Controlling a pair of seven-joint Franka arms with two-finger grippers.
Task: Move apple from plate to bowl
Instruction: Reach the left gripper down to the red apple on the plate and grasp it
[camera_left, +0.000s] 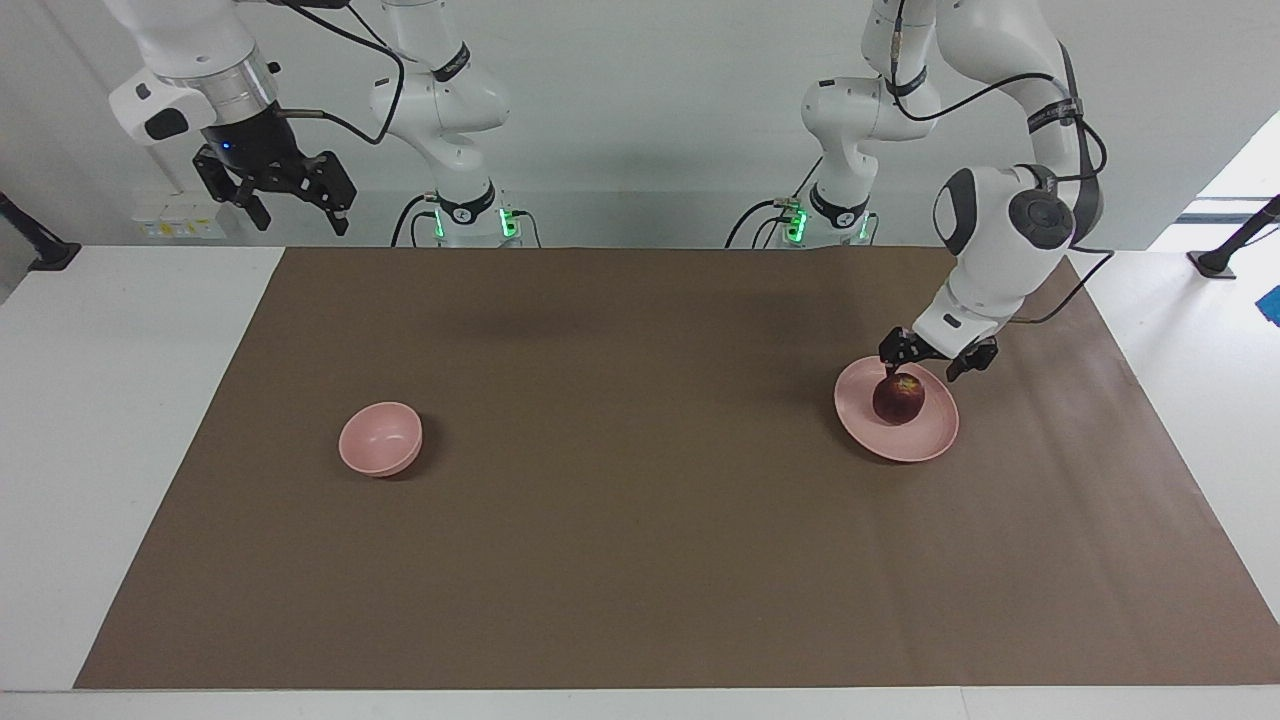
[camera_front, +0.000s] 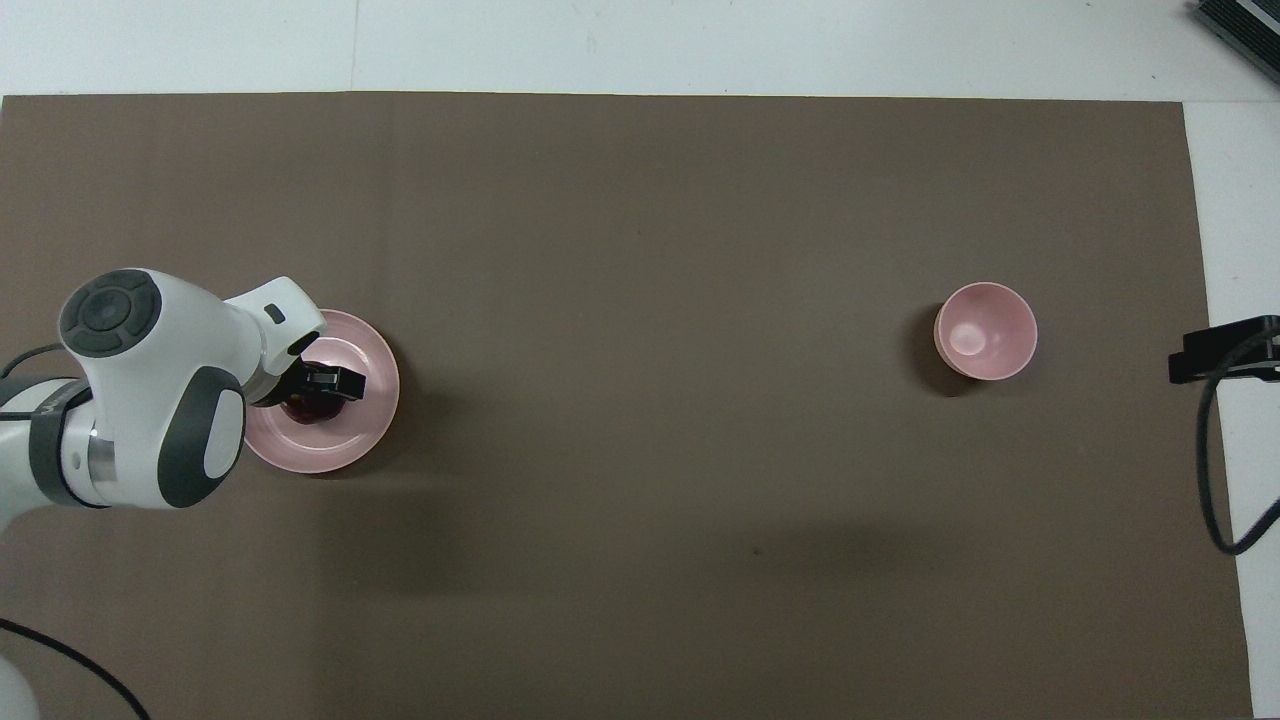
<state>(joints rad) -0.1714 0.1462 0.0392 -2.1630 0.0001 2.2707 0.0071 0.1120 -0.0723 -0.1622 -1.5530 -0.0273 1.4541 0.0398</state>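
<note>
The dark red apple (camera_left: 898, 400) sits on the pale pink plate (camera_left: 925, 443) toward the left arm's end of the table. My left gripper (camera_left: 927, 367) is open and hangs low over the plate, just above the apple on the side nearer the robots. One fingertip (camera_left: 889, 366) is close to the apple's top; I cannot tell if it touches. In the overhead view the left gripper (camera_front: 322, 386) covers most of the apple (camera_front: 305, 410) on the plate (camera_front: 372, 418). The small pink bowl (camera_left: 380, 438) stands empty toward the right arm's end and also shows in the overhead view (camera_front: 985, 331). My right gripper (camera_left: 275, 198) waits open, raised high.
A brown mat (camera_left: 640, 520) covers the table between plate and bowl. The right gripper (camera_front: 1222, 350) and its cable show at the mat's edge by the bowl in the overhead view.
</note>
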